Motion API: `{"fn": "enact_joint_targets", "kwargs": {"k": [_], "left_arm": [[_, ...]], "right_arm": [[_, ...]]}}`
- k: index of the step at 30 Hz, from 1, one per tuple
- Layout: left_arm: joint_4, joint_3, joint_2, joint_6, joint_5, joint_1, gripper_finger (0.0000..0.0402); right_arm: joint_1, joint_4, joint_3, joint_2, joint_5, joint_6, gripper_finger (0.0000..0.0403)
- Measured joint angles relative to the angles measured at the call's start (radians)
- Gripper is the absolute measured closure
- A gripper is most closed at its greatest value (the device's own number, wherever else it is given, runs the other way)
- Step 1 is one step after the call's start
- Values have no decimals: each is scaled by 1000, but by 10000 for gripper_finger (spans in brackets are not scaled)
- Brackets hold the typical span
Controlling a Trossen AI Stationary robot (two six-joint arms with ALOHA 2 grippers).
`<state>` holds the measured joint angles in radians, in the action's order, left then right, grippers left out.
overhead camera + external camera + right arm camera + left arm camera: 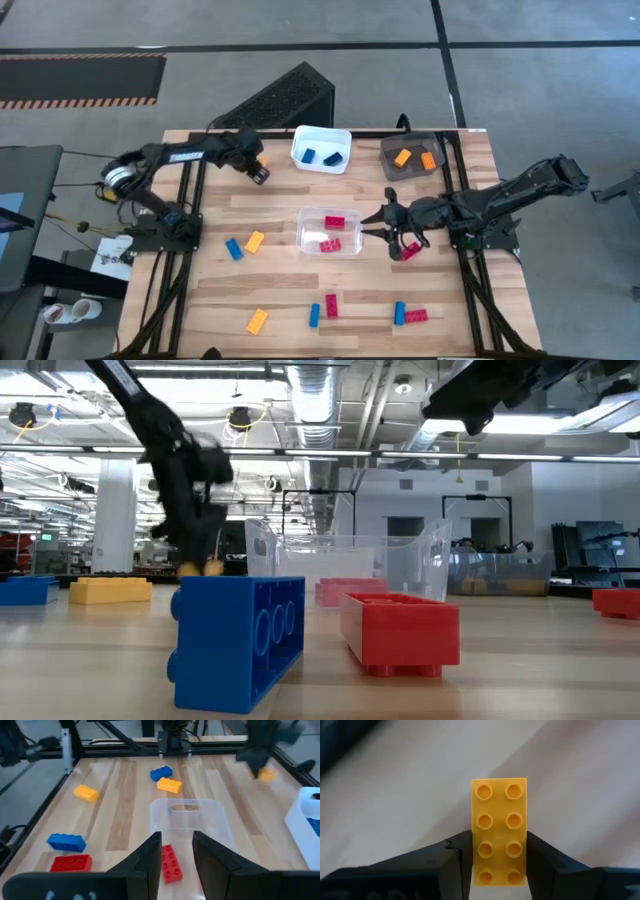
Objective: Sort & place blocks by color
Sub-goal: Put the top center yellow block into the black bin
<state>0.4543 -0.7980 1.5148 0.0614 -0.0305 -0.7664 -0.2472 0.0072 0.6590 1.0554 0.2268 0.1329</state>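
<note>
Your left gripper (499,870) is clenched on a yellow-orange brick (499,827), studs facing the wrist camera, one finger on each long side. In the high view it sits at 11 o'clock on the table (270,300), just beside the white bin (321,148), which holds two blue bricks (320,156).

Your right gripper (403,243) is at 3 o'clock, just beside the clear bin (330,232), empty, with a loose red brick (171,863) below it. The clear bin holds more red bricks (332,232). The grey bin (412,157) at 1 o'clock holds two yellow-orange bricks (415,158).

Loose on the table: a blue and a yellow-orange brick (244,244) at 9 o'clock; along the 6 o'clock edge, one yellow-orange (258,320), a blue-red pair (323,310), another blue-red pair (409,314).
</note>
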Motion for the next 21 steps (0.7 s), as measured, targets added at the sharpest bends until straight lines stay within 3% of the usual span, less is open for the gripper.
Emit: {"fn": "enact_joint_targets", "kwargs": {"k": [4, 8, 11, 15, 21], "left_arm": [[-98, 29, -163, 10, 37, 75, 299], [-319, 118, -344, 82, 117, 191, 299], [-479, 207, -455, 156, 121, 314, 299], [-785, 341, -536, 245, -30, 518, 299], [-1211, 478, -493, 217, -240, 818, 299]], "right_arm": [[-30, 1, 0, 0, 4, 1, 269], [-50, 11, 0, 0, 8, 1, 269], [-54, 34, 0, 0, 8, 1, 269], [-44, 108, 0, 6, 11, 1, 269], [-24, 253, -1, 70, 11, -23, 269]]}}
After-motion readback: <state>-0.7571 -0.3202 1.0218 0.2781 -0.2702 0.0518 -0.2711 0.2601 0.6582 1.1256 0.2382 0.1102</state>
